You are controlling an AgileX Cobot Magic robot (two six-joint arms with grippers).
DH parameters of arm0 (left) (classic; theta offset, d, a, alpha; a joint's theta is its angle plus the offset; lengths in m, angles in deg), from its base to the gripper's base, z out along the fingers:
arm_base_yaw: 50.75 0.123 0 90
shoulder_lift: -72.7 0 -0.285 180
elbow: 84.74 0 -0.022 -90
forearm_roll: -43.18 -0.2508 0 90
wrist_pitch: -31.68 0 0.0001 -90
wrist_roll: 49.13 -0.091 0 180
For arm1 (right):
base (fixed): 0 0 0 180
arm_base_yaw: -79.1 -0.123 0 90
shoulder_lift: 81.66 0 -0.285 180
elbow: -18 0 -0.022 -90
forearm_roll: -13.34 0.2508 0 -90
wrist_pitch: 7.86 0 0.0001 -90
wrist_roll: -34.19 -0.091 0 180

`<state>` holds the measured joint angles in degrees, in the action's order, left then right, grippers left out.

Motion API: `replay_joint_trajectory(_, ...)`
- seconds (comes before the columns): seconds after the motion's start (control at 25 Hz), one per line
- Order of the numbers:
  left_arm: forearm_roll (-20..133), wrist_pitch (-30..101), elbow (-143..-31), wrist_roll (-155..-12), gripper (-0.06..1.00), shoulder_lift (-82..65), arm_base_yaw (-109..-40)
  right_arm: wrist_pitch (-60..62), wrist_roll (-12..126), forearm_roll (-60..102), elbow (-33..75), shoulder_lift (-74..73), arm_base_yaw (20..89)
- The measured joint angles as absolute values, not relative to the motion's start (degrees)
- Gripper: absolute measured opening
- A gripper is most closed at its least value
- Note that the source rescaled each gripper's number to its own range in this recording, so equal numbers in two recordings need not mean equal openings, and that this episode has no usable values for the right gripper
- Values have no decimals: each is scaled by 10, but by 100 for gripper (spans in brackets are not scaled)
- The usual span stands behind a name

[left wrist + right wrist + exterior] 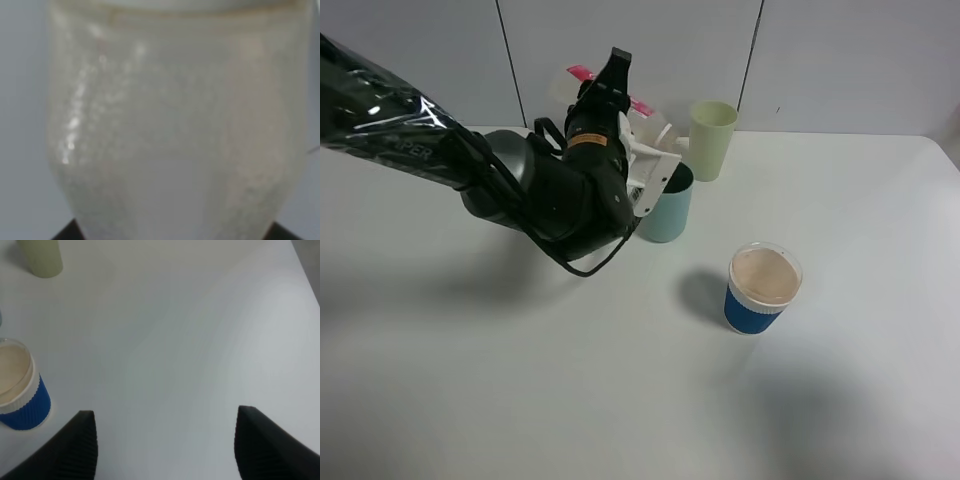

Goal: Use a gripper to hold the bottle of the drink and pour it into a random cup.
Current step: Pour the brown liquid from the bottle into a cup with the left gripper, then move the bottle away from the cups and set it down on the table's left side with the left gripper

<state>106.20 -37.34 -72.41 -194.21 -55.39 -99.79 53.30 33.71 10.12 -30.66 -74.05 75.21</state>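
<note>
My left gripper (615, 88), on a glossy black arm, is shut on the bottle of the drink (652, 126). It holds the bottle tilted on its side above the rim of the teal cup (670, 215) at the back middle of the table. In the left wrist view the translucent bottle (175, 130) fills the picture, with only the dark fingertips showing at the bottom edge. Whether liquid is flowing cannot be seen. My right gripper (165, 450) stands open over bare table and does not appear in the high view.
A pale yellow-green tumbler (712, 140) stands just behind and to the right of the teal cup. A blue-sleeved cup with a clear lid (763, 288) sits nearer the front right, also visible as the blue-sleeved cup (20, 390) beside the right gripper. The white table (470, 380) stretches to both sides.
</note>
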Motion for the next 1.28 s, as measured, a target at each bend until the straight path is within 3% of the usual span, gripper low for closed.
replay_joint_trajectory(0.64, 1252, -209, -724, -1819, 0, -401, -998, 533, 337, 101, -307, -740, 752)
replay_joint_trajectory(1.0, 1327, -121, -724, -1695, 0, -325, -964, 533, 337, 101, -307, -740, 752)
replay_joint_trajectory(1.28, 1415, -42, -724, -1678, 0, -259, -930, 533, 337, 101, -307, -740, 752)
